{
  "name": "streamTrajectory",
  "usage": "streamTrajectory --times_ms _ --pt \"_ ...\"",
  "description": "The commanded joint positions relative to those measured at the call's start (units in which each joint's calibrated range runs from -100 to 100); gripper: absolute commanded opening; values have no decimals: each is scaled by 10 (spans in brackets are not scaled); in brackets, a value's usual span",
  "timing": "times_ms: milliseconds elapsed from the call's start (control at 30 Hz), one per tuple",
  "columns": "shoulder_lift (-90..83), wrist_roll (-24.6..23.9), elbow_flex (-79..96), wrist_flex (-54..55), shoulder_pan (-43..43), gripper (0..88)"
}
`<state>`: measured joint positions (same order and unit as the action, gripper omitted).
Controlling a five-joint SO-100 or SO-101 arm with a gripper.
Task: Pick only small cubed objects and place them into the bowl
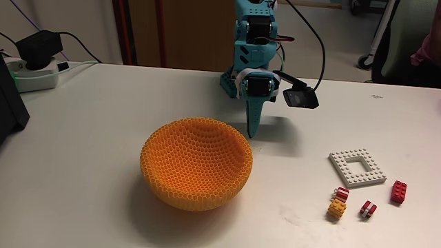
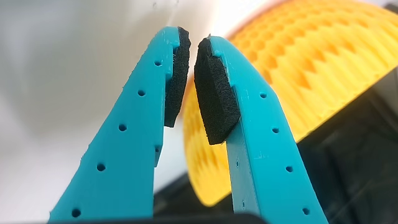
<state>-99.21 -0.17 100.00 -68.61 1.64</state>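
The large orange honeycomb bowl [image 1: 186, 189] stands at the middle of the white table in the fixed view. My teal gripper [image 1: 253, 134] points straight down just beyond the bowl's far right rim, its tip near the table. In the wrist view the gripper [image 2: 191, 38] has its black pads [image 2: 214, 99] almost together with nothing between them, and the bowl [image 2: 323, 68] lies behind them. At the front right lie a yellow-orange cube [image 1: 337, 208] and two red-and-white striped cubes [image 1: 342, 193] [image 1: 367, 208], well apart from the gripper.
A flat white studded frame plate [image 1: 358, 169] and a longer red brick [image 1: 398, 191] lie by the cubes. A white power strip [image 1: 31, 72] with cables and a dark box [image 1: 10, 103] are at the left edge. A person's sleeve [image 1: 428, 48] shows at the far right.
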Motion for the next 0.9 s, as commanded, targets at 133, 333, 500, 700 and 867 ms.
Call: streamTrajectory --times_ms 133,333,500,700,867 --pt "-8 -9 -130 -2 -9 0" --pt "-8 -6 -144 -8 -13 0" --pt "-3 12 -210 -21 -3 0" --pt "78 12 -330 -32 40 0" --pt "266 11 -464 -54 68 0"
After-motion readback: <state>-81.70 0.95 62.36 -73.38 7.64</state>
